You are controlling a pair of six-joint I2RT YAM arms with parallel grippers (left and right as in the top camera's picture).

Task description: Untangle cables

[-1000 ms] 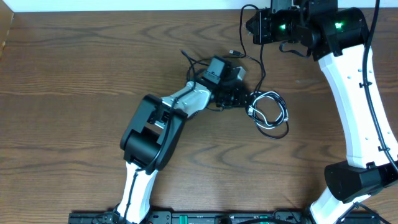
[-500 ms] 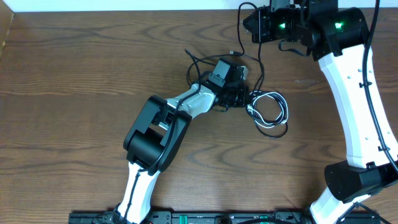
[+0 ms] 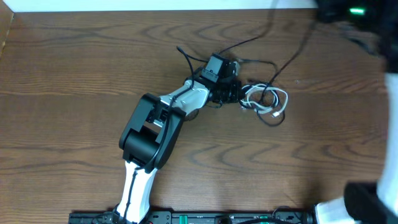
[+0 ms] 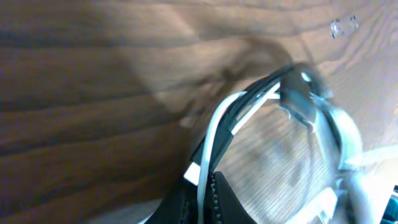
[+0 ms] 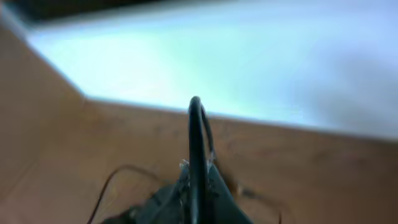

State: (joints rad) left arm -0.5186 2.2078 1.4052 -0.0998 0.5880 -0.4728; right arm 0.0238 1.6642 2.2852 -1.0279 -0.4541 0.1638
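Left end effector (image 4: 208,186) is sitting fully closed, pinching the white cable (image 4: 214,134) between its fingertips. The black cable (image 4: 267,79) is running right alongside the white one at that pinch; can't tell whether it's also caught.

Overhead: the left end effector (image 3: 233,92) is resting low over the bench (image 3: 74,93). The rest of the white cable (image 3: 266,99) is lying in a loose coil just beside it, on the side away from the left arm (image 3: 152,130), with a loop of black mixed into the coil. From there the black cable (image 3: 291,57) is lifting off the bench and stretching up and away from the left end effector toward the far corner, where the right arm (image 3: 390,112) is showing only as a motion-blurred smear.

Right end effector (image 5: 196,190) is clamping shut on the black cable (image 5: 196,143), which is standing up out of the fingertips as a narrow upright loop. That view is heavily blurred. The right end effector is well apart from the left end effector, and the two cables are crossing only at the coil.
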